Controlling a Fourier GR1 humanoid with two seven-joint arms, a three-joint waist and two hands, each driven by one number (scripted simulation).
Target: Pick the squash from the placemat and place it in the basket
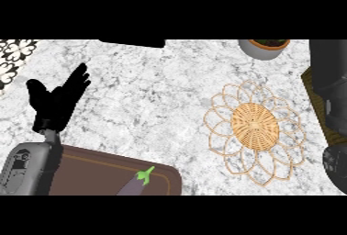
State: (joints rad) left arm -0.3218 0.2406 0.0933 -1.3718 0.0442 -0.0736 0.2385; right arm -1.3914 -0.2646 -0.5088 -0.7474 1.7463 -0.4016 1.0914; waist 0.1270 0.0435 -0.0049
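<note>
A: Marbled grey-white stone forms the tabletop point(149, 101). State the position of the task item.

B: One vegetable is visible on the brown placemat point(88, 176) at the lower left. It is a purple, eggplant-like squash point(136, 185) with a green stem, lying tilted, stem end toward the upper right. Its lower end is cut off by the view's lower edge.

A: Location of the basket?

B: The basket point(254, 126) lies right of centre on the tabletop, well apart from the placemat. It has a woven tan centre with open petal loops around it. Nothing lies in it.

A: Status of the left robot hand?

B: The left robot hand point(58, 102) shows at the left, above the placemat's upper-left corner. Fingers are straight and point up and right; it is released and holds nothing. It does not touch the squash.

A: Right robot hand?

B: Only a dark arm section point(333, 87) shows along the right edge. The right robot hand itself is not visible.

A: Other items?

B: A grey pot point(264, 47) with soil sits at the top edge, above the basket.
</note>
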